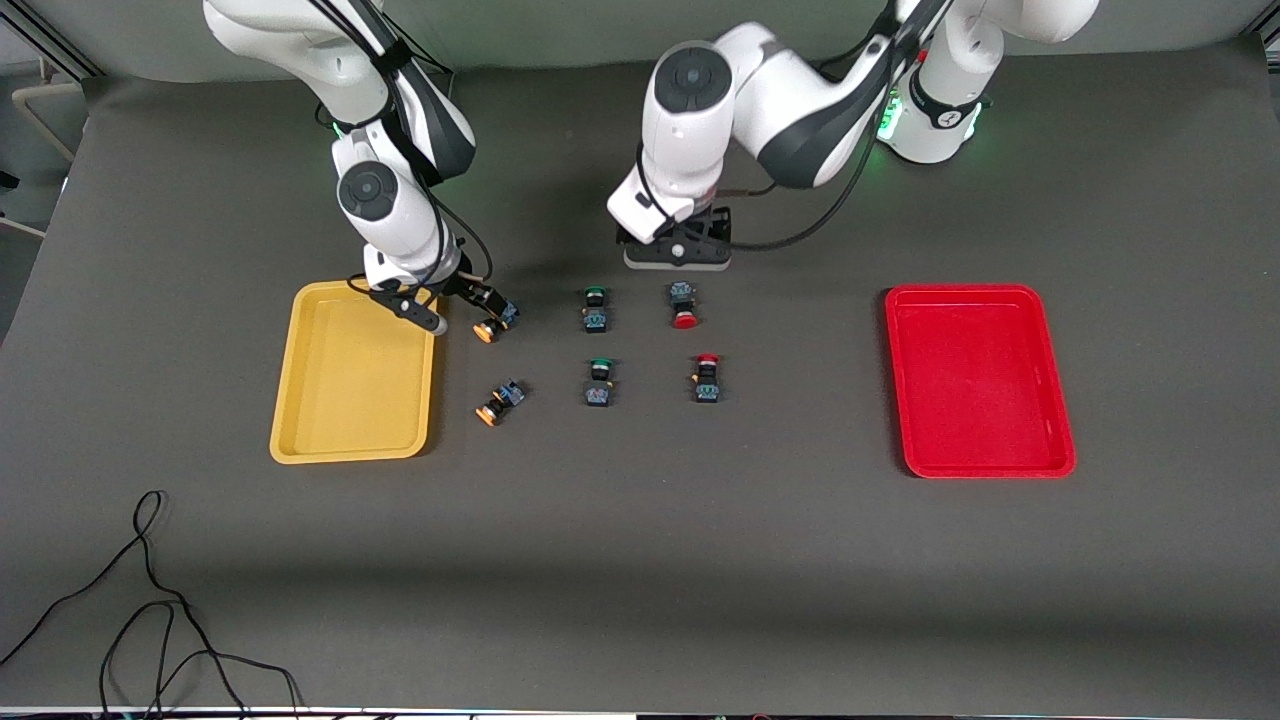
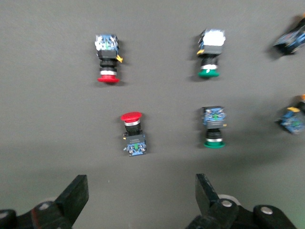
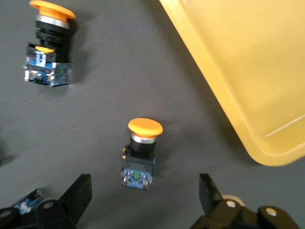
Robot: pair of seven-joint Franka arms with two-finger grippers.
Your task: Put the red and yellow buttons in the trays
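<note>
1. Six buttons lie on the dark grey table cloth [image 1: 640, 560] between the yellow tray [image 1: 300, 400] and the red tray [image 1: 1050, 400], both trays bare inside.
2. Two green-capped buttons [image 1: 596, 309] sit in the middle column, between the yellow and red pairs.
3. One yellow button [image 1: 495, 322] lies at 3 o'clock of the yellow tray's rim; a second yellow button [image 1: 499, 402] lies nearer the camera.
4. One red button [image 1: 684, 304] and another red button [image 1: 707, 378] lie toward the red tray.
5. The right gripper [image 1: 455, 310] hovers over the first yellow button, jaws wide, holding nothing.
6. The left gripper [image 1: 676, 252] hovers at 12 o'clock of the first red button, jaws wide, holding nothing.
7. A loose black cable [image 1: 150, 600] trails at the cloth's 7 o'clock corner.
8. No writing is readable.
</note>
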